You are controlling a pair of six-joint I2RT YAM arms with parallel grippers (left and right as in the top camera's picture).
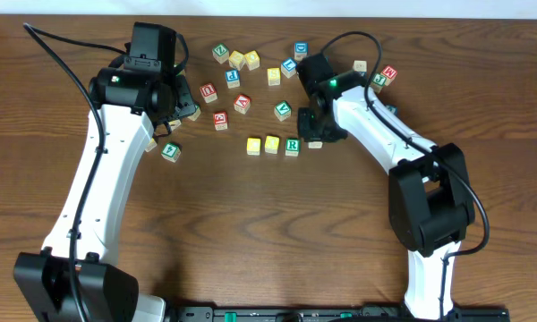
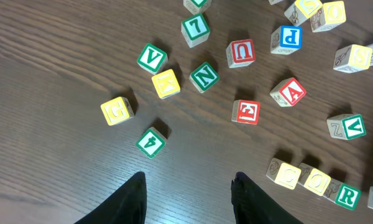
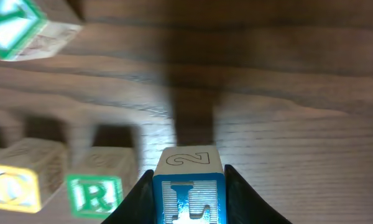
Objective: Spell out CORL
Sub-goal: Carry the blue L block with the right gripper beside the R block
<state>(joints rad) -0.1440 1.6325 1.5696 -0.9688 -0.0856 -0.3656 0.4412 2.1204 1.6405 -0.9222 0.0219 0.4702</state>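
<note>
On the brown wooden table (image 1: 268, 233) the right gripper (image 3: 188, 202) pinches the blue L block (image 3: 188, 186) just at 3 o'clock of the R block (image 3: 94, 194), in line with the row (image 1: 272, 144) running 9 to 3, while the left gripper (image 2: 189, 199) hangs spread, well apart at 9 o'clock.

Left tool (image 2: 189, 200) sits at the btm edge, fingers spread wide w/ nothing but bare bench (image 2: 56, 81) between em. Closest block is the green 4 (image 2: 151, 142), w/ the yellow G (image 2: 117, 111) up-left of it. Btm right there's a tight row: yellow C (image 2: 285, 175), yellow O (image 2: 316, 180), green R (image 2: 346, 196). Red A (image 2: 289, 92) is above that row. Green L (image 2: 194, 28) is up top, near the red U (image 2: 241, 53).
</note>
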